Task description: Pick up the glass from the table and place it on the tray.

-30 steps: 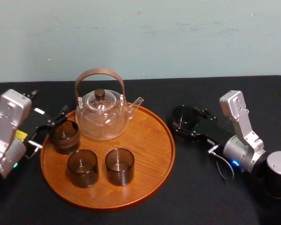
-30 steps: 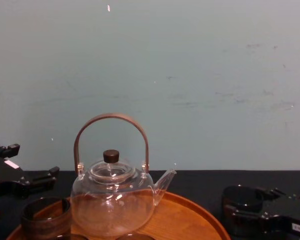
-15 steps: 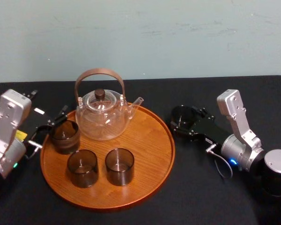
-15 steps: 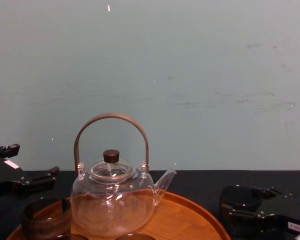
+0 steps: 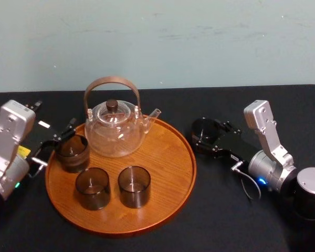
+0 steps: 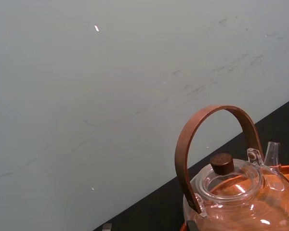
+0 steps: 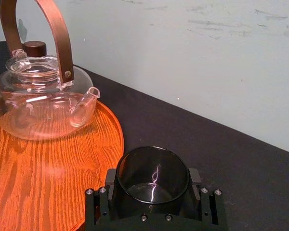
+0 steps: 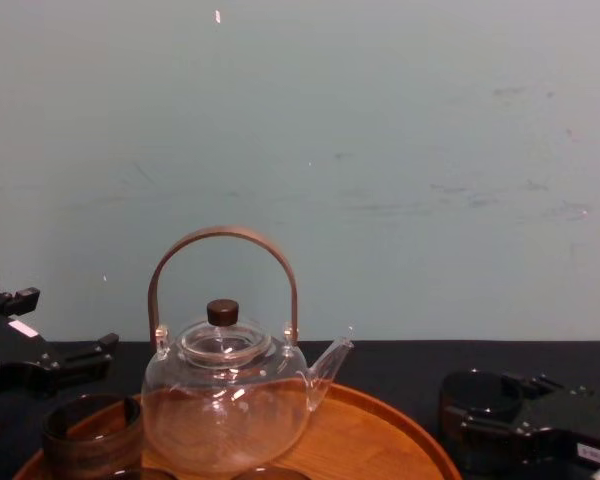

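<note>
Your right gripper point(image 5: 207, 135) is pinching the glass point(image 7: 152, 174), a dark, empty tumbler, with one finger pressed to each side of it. The pair sits low at the black table point(image 5: 226, 210), just beside the right rim of the tray point(image 5: 168, 157) and not over it. You cannot tell whether the glass's base touches the cloth. The tray is a large, round, orange-brown wooden one with a low rim. It carries a clear glass teapot point(image 5: 114, 131) with a brown arched handle toward the back. Three more dark glasses stand on it too: one at the left edge point(image 5: 72, 152) and two side by side near the front point(image 5: 93, 187) point(image 5: 134, 185). Your left gripper point(image 5: 56, 140) waits at the tray's left edge with its fingers spread — close to the left-edge glass.
</note>
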You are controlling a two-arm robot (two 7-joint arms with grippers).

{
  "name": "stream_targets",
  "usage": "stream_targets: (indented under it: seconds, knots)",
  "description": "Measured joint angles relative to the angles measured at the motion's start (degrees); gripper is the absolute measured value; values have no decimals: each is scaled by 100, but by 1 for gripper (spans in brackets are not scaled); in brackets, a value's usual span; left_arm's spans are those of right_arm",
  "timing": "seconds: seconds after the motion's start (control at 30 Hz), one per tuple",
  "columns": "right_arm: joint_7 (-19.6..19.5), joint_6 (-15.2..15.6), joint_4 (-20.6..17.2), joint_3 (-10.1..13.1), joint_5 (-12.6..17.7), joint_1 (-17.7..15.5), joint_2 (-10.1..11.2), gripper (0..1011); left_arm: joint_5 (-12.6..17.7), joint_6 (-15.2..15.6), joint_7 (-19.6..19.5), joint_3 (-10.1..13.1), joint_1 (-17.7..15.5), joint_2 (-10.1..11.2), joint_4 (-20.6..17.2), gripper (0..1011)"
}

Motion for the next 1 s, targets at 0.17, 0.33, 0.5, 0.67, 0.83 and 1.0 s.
stream_targets:
  seconds: [0.17,0.33,0.5,0.67,0.83,1.0]
  knots:
    - [0,3,-3,3,0,-2,2,904,0,0,0,0,0,0,0,1002]
    - [0,6,-7,5,0,-4,2,904,0,0,0,0,0,0,0,1001]
    - [0,7,-7,5,0,-6,2,904,0,0,0,0,0,0,0,1001]
    - [30,-87,-14,17,32,-38,11,904,0,0,0,0,0,0,0,1002]
    - [64,-171,-114,35,77,-92,44,904,0,0,0,0,0,0,0,1002]
    - [14,-195,-331,40,69,-187,96,904,0,0,0,0,0,0,0,1002]
